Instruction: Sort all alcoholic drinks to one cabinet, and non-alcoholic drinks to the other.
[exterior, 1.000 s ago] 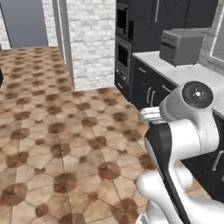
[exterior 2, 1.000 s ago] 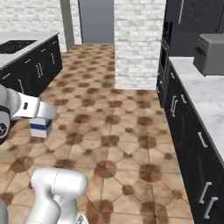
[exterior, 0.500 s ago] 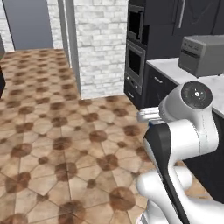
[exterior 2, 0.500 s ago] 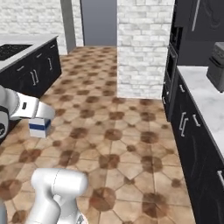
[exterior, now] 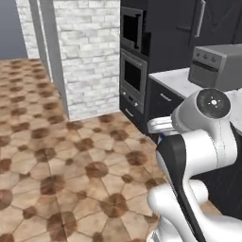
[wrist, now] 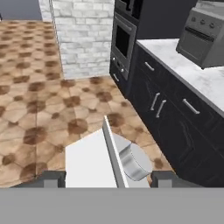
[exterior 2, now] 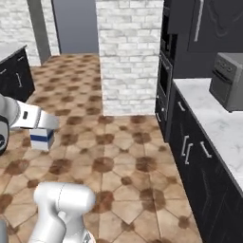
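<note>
Milk carton (wrist: pixel 98 159) is what I have in the gripper (wrist: pixel 105 177): in the hand view its white gable top with the small grey screw cap sits right between the two dark finger tips, so the jaws are pinching it at a middling spread, one pad on each flat side. From the right base view I can see the carton's white-and-blue body (exterior 2: pixel 42 138) hanging just below the end of the white arm, well clear of the tiled floor (exterior 2: pixel 118 166).

I judge this a light thing, and a soft one. The card walls will give if I squeeze harder, so I would not tighten. The faces look smooth and could slide in the pads if the arm swings sharply; slow moves suit it. The grip seems to sit high, near the gable, where the folded ridge stiffens the walls, which I think is the best place to hold it. Lower down the panels would bow inward.

Ahead on the right runs the black base cabinetry under a pale marble counter (wrist: pixel 192 76), with a grey toaster oven (wrist: pixel 203 37) on it and a built-in oven (wrist: pixel 122 41) in the tall black column beside the white brick pillar (wrist: pixel 83 35). A black wall cabinet with a long silver bar handle (exterior 2: pixel 198 21) hangs above the counter; I take that as a likely destination, and the carton must go in upright.
</note>
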